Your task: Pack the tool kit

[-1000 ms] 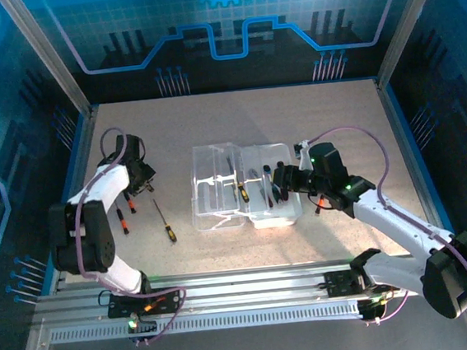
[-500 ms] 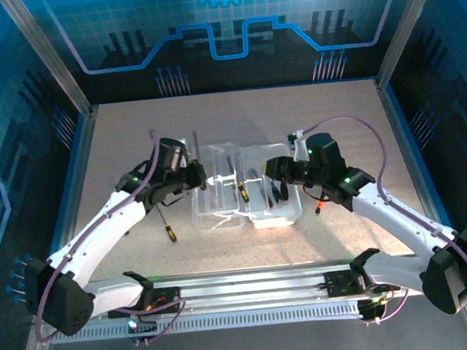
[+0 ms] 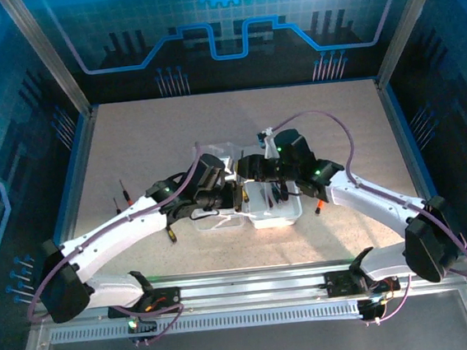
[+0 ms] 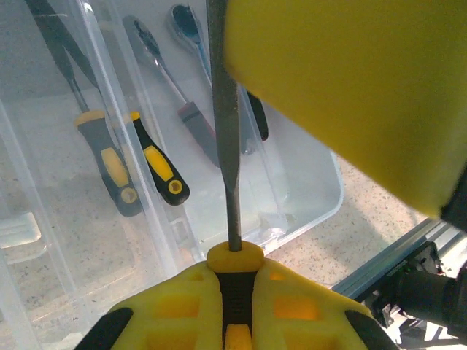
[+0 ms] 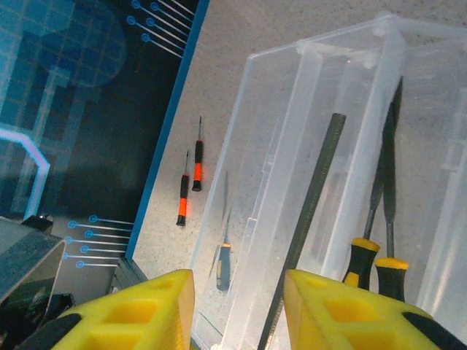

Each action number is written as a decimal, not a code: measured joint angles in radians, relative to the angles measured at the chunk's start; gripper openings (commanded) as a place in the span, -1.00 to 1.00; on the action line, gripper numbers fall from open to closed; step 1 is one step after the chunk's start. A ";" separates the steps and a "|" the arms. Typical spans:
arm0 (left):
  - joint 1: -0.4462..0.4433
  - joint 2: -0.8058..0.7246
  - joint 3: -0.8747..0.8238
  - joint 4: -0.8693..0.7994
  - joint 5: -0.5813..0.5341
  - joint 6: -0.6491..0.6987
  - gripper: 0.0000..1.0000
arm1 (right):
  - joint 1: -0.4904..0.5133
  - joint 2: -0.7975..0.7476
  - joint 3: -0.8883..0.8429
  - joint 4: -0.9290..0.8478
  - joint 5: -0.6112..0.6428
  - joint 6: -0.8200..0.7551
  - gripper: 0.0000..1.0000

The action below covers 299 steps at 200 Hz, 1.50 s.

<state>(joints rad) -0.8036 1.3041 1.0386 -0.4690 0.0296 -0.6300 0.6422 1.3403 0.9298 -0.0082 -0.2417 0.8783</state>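
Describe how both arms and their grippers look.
The left arm and right arm have white links, black joints and a looping purple cable each. The left gripper and right gripper have chunky yellow fingers with square recesses and black trim.

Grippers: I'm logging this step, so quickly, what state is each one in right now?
Left gripper: closed on a yellow-and-black-handled tool.
Right gripper: open, holding nothing.

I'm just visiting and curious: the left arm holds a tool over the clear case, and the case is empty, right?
The clear case is not empty. The left gripper does hold a tool over it, but the left wrist view shows several tools lying inside.
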 measured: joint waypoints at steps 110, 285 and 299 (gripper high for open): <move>-0.013 0.005 0.037 0.004 0.004 0.002 -0.70 | -0.008 0.001 0.002 -0.041 0.068 0.024 -0.87; 0.278 -0.362 -0.117 -0.109 -0.061 -0.010 0.63 | -0.164 0.322 0.151 -0.052 -0.080 -0.166 -1.00; 0.280 -0.362 -0.134 -0.132 -0.061 -0.016 0.63 | -0.153 0.352 0.165 -0.055 -0.085 -0.177 -1.00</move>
<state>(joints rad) -0.5232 0.9421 0.9047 -0.6010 -0.0315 -0.6464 0.4889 1.6924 1.0950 -0.0628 -0.3271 0.7013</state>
